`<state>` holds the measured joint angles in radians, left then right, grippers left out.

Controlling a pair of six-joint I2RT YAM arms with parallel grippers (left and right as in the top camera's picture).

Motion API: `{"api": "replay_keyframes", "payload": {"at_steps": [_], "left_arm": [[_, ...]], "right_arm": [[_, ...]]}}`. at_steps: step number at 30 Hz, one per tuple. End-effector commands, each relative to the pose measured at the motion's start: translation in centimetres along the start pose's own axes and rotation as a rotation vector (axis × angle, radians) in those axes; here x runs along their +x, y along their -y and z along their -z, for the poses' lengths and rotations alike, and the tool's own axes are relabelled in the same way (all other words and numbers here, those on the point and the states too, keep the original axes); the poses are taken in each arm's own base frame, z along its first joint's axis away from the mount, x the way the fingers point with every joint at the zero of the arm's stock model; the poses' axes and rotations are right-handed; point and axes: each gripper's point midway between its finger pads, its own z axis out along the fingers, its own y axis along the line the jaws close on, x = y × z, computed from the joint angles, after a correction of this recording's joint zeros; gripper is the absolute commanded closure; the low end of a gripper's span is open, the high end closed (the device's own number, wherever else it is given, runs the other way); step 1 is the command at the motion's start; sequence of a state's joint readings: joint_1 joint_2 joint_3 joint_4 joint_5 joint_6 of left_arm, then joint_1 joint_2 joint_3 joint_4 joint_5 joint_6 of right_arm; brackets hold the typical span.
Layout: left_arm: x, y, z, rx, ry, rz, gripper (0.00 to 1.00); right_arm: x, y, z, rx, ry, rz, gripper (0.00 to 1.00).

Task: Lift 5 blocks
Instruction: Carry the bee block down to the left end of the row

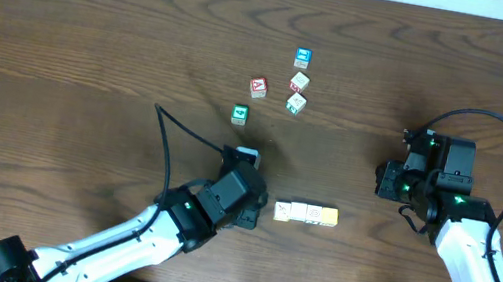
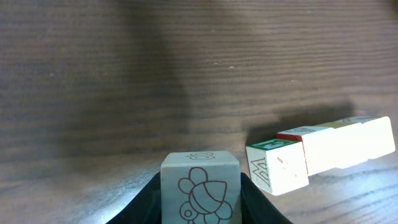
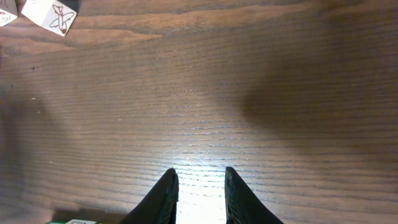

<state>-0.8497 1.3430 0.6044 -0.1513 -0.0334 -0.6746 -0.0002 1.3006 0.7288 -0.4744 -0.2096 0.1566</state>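
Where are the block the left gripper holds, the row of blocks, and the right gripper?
held block (image 2: 200, 190), left wrist view, its printed front face.
row of blocks (image 1: 306, 213), overhead view, middle cube's top.
right gripper (image 3: 200, 173), right wrist view, gap between fingertips.

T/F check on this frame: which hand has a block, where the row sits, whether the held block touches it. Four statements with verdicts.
1. The left hand grips a bee block, cream with a bee drawn on it, between its fingers. True.
2. The right hand holds a block too. False: nothing sits between its fingers, and only bare table shows below them.
3. A row of blocks lies flat on the table, side by side. True.
4. The bee block touches that row. False: the left wrist view shows bare table between them.
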Motion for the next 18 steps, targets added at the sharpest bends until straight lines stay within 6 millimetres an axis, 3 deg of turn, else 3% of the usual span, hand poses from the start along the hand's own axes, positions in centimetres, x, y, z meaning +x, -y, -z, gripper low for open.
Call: {"api": "replay_keyframes", "payload": {"at_steps": [1,10,18], "left_arm": [[-0.2,-0.9,-0.3,-0.067,0.043,0.083,0.92],[0.9,-0.9,-2.4,-0.082,0.01,0.11,0.92],[1.7,0.9,-3.0,-0.042,0.006,0.072,0.92]], "right_arm": [[0.3,0.1,-0.2,-0.002,-0.007,-0.017,0.78],[0.2,0.1,-0.1,-0.003,-0.006,-0.017,0.78],[0.2,0.1,-0.2,-0.002,-0.006,-0.017,0.78]]}}
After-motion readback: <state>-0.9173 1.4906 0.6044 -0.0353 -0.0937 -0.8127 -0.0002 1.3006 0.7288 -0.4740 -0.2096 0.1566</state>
